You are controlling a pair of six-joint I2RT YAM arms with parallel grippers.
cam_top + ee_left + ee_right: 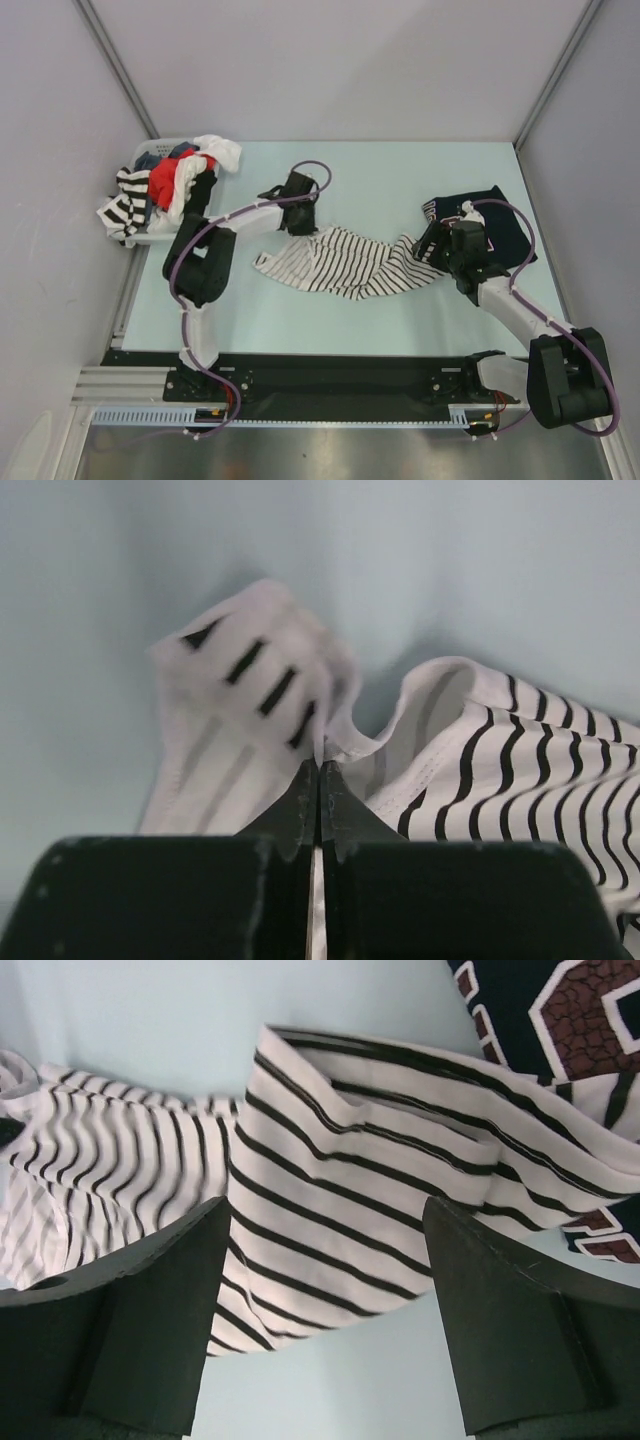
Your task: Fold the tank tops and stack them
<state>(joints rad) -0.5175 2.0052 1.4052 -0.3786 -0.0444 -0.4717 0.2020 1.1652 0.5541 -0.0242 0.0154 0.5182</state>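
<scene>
While my left claw (319,770) is pinching an edge of the striped top (340,262), fully shut, my right claw (328,1220) is gaping over its other end; closing there, then spreading flat, seems next.

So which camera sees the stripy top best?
The top external view: it shows the whole striped tank top spread out. The left wrist view shows only an edge pinched in the shut left gripper. The right wrist view shows one end under the open right gripper, beside the navy jersey.
</scene>
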